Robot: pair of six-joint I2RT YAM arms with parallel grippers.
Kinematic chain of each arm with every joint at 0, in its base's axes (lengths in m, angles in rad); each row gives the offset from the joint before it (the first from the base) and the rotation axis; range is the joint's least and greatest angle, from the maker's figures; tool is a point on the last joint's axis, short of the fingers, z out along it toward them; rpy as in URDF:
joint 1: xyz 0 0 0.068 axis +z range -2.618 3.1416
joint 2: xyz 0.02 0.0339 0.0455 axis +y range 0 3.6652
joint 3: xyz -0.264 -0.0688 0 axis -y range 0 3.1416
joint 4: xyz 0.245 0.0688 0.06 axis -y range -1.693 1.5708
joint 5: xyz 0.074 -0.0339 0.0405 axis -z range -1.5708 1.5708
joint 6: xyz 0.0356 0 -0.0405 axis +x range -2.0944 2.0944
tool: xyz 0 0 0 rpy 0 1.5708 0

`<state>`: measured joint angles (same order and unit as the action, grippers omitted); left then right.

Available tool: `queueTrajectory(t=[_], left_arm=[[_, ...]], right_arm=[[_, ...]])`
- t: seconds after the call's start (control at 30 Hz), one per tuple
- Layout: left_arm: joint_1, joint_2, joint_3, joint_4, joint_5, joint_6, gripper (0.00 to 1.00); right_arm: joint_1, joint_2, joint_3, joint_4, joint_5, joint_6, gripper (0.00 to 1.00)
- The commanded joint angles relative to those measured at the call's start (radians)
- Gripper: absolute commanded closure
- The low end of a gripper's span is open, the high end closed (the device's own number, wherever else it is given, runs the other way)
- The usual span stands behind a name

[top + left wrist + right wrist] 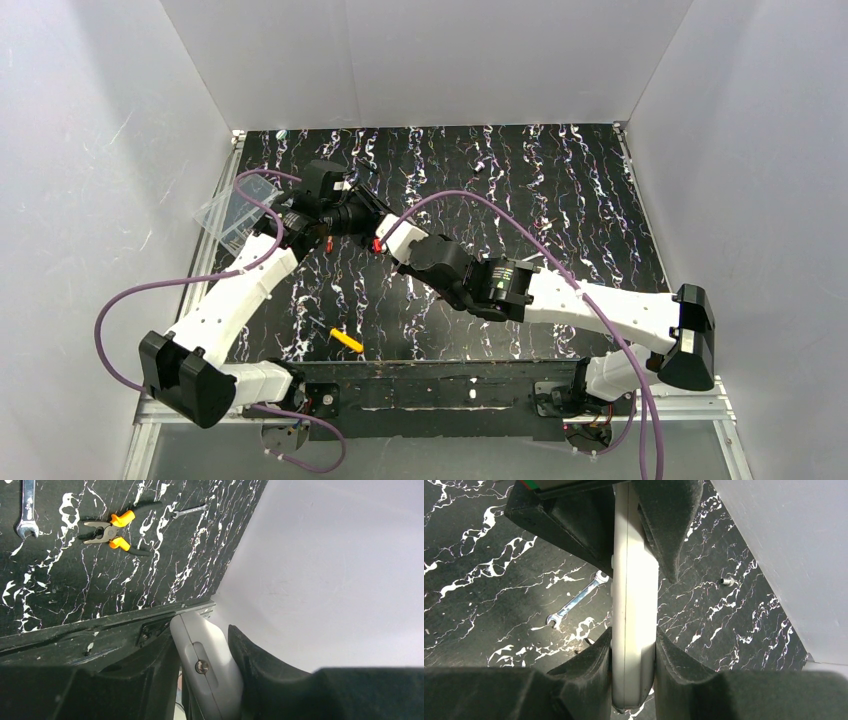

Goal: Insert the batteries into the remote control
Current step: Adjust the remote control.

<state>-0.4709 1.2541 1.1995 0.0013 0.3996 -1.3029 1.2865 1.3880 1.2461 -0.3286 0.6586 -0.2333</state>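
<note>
The white remote control (634, 595) hangs edge-on above the table, held at both ends. My right gripper (633, 635) is shut on its near end, one pad pressed to each flat side. The left gripper (202, 632) is shut on the other end, where a side screw of the remote (201, 666) shows between its fingers. From above, both grippers meet over the mat left of centre, the left gripper (352, 217) facing the right gripper (397, 240). A tiny red spot (378, 246) sits by the remote; I cannot tell whether it is one of the batteries.
A clear plastic box (236, 210) lies at the mat's left edge. A yellow-handled tool (347, 340) lies near the front. Yellow-and-black pliers (107, 532), a spanner (27, 510), another spanner (576, 600) and a small metal socket (726, 581) lie on the marbled mat.
</note>
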Motion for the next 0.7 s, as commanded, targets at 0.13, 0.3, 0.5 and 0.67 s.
queueTrajectory(t=[0.13,0.3,0.5,0.67], left_arm=[[-0.005,-0.012,-0.014,0.026,0.056,0.008,1.00],[-0.005,-0.038,-0.061,0.102,0.069,0.025,1.00],[-0.005,-0.061,-0.107,0.190,0.082,0.043,1.00],[-0.005,-0.051,-0.133,0.238,0.100,0.042,1.00]], right_arm=[[0.009,-0.029,0.001,0.053,0.026,0.029,0.65],[0.011,-0.066,-0.006,0.032,-0.048,0.056,0.42],[0.012,-0.102,0.004,-0.035,-0.188,0.111,0.32],[0.011,-0.149,0.025,-0.055,-0.243,0.175,0.29]])
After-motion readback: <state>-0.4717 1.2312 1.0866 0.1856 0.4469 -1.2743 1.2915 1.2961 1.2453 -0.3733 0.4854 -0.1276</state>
